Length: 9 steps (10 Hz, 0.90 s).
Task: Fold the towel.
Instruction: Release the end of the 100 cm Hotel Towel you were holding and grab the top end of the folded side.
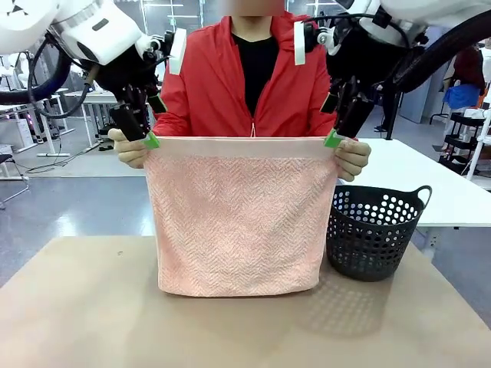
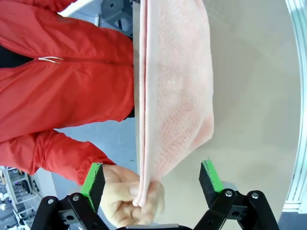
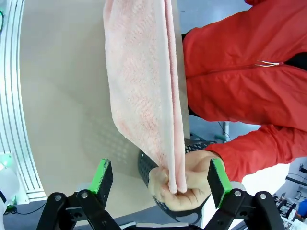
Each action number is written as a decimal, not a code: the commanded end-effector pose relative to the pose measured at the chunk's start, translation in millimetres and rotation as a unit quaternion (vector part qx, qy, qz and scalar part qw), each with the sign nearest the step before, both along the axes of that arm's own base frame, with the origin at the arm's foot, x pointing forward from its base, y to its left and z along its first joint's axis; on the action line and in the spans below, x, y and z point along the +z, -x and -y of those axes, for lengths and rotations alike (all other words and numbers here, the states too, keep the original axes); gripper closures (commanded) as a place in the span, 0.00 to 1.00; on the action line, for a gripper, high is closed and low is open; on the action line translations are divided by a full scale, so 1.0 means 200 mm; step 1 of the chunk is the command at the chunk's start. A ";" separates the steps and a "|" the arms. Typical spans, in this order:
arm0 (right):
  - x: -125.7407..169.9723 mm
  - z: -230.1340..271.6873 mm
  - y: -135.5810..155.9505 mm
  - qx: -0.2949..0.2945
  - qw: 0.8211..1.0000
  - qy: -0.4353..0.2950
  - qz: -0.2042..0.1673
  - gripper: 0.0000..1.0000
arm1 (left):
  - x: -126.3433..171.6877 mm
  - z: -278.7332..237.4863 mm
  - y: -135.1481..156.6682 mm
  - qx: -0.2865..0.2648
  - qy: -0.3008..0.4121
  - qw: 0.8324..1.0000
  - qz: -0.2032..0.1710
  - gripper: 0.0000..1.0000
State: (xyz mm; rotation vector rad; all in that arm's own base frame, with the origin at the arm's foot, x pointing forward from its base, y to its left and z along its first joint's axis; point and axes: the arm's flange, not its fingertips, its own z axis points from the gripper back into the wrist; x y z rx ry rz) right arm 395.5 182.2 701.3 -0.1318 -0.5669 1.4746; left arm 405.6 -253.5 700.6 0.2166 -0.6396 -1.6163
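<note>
Nearest me, the tan worktop [image 1: 84,322] is lying across the bottom of the front frame. The towel [image 1: 242,218] is hanging upright in the middle of that frame, its lower edge resting on the worktop. A person in a red jacket [image 1: 207,84] is holding it up by its two top corners, with one hand [image 1: 129,149] at centre left and the other hand [image 1: 353,159] at centre right. At the bottom of the left wrist frame, I am seeing the left end effector [image 2: 151,167] with its jaws wide apart, straddling the pinched corner; neither green pad is touching the cloth. The right end effector [image 3: 159,165] is straddling the opposite corner, jaws apart around the towel and the person's fingers, gripping nothing. A dark perforated basket [image 1: 374,230] is sitting at the right of the front frame, just beside the towel.
</note>
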 end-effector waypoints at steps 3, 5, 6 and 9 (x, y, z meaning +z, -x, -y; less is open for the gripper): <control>-0.04 -0.05 -0.23 0.014 0.998 -0.004 -0.060 0.00 | -0.02 0.08 -0.21 -0.003 -0.028 0.999 -0.047 0.00; -0.12 -0.06 -0.30 0.003 0.997 0.005 -0.081 0.00 | -0.11 0.10 -0.30 0.002 -0.031 0.996 -0.085 0.00; -0.16 -0.07 -0.33 0.001 0.996 0.006 -0.092 0.00 | -0.16 0.11 -0.32 0.003 -0.037 0.994 -0.098 0.00; -0.26 -0.06 -0.38 -0.005 0.992 0.004 -0.123 0.00 | -0.22 0.09 -0.35 0.019 -0.036 0.992 -0.118 0.16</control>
